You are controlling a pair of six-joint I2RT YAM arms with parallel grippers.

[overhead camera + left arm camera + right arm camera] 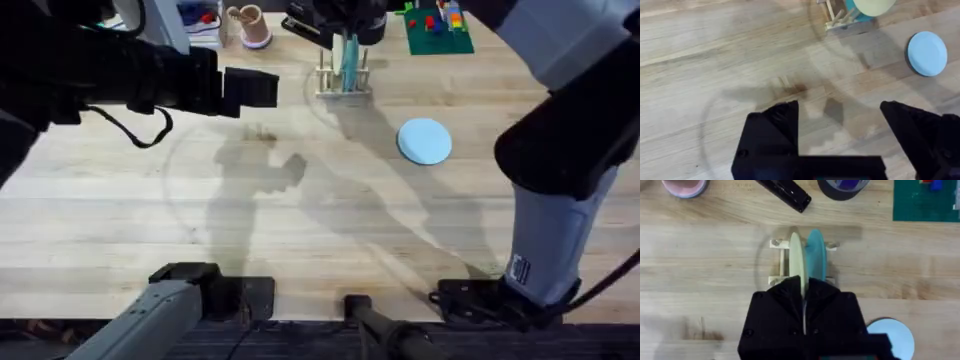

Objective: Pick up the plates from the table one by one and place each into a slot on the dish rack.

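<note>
Now right gripper (803,311) pinches cream plate (795,260) in dish rack (777,244).

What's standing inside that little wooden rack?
Two plates stand on edge in the dish rack: a cream-yellow plate and a teal plate beside it. The right gripper, jaws closed on the cream one, covers their near edges.

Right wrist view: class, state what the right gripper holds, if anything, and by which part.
The right gripper holds the cream-yellow plate by its upper rim, jaws shut on the edge, the plate standing upright in the dish rack beside the teal plate.
</note>
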